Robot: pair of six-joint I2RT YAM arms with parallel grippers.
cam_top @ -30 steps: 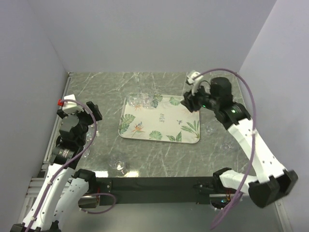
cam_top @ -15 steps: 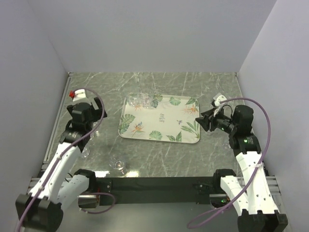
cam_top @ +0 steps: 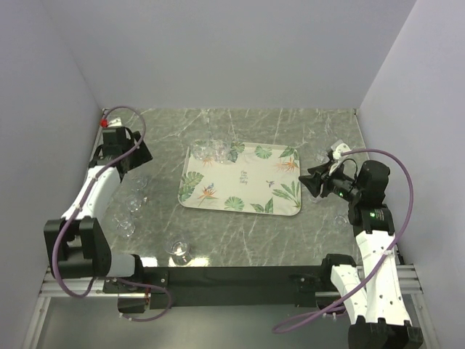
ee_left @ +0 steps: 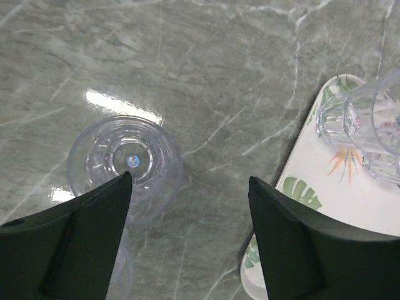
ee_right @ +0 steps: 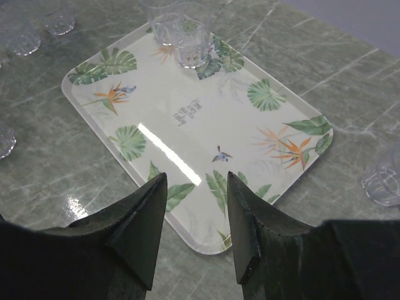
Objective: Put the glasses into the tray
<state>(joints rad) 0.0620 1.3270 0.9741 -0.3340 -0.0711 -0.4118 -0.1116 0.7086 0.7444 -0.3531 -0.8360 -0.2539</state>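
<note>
- Tray (cam_top: 243, 190) is laid flat on the marbled table (cam_top: 305, 127), with its long sides running left to right in the top view.
- Glasses (cam_top: 215, 151) are stood upright in the tray's far-left corner, bunched close together; the exact count cannot be told through the glints.
- Other clear tumblers (cam_top: 133, 203) are scattered on the table to the left of the tray, well apart from its rim.
- One tumbler (cam_top: 178, 249) is set off the tray's near-left corner, close to the table's front edge.
- More are stood on the table beyond the tray's right short side.
- Left gripper (ee_left: 189, 181) is held above the table to the left of the tray, with its jaws spread wide and nothing between them.
- A single glass (ee_left: 125, 164) is seen below the tip of one finger of that gripper; whether it is touched cannot be told.
- Right gripper (ee_right: 196, 177) is held just beyond the tray's right short side and is pointed across the tray.
- Its jaws are parted by a narrower gap, and nothing is held in them.
</note>
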